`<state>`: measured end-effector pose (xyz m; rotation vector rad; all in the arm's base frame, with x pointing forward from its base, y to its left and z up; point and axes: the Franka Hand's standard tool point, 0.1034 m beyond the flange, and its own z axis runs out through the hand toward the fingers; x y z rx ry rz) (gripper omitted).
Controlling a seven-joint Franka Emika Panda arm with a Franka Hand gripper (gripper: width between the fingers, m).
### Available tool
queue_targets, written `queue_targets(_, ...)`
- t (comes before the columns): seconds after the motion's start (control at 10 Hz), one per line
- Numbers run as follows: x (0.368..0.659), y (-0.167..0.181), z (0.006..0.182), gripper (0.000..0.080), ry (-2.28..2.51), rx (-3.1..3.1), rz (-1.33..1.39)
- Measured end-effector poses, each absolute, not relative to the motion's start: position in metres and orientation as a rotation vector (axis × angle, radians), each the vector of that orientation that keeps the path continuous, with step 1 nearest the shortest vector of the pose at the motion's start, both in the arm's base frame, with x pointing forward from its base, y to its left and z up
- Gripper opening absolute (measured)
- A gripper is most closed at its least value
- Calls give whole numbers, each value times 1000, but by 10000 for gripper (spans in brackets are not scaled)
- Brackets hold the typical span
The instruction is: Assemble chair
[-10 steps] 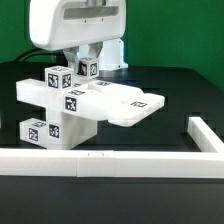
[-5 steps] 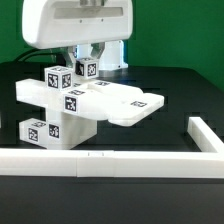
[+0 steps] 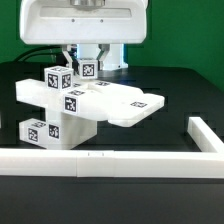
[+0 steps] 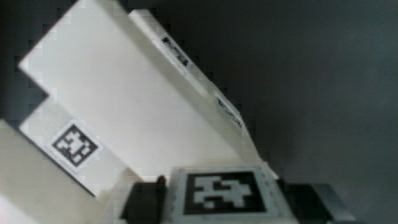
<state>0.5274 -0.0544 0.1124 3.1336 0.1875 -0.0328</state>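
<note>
The chair's white parts stand stacked at the exterior view's left: a tagged block on top, a flat slab reaching right, and a tagged base piece below. Straight above the stack, my gripper is shut on a small tagged white piece behind the slab. In the wrist view that tagged piece sits between my dark fingers, with the gripper closed on its sides. The slab stretches away beyond it, beside another tagged part.
A long low white border rail runs along the front of the black table, and its corner section turns back at the exterior view's right. A green wall stands behind the arm.
The arm's white hand has turned and now looks wider, reaching further to the exterior view's right. The held tagged piece and the stacked parts stay where they were.
</note>
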Motion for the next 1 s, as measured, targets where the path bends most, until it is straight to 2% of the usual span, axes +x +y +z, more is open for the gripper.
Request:
queue_targets(0.2,527,-54,112,284,24,3138,-32)
queue_targets(0.7,528,-49,112,284,-1014,3053,-12)
queue_targets(1.0,528,-49,111,284,-1092,3035,-18)
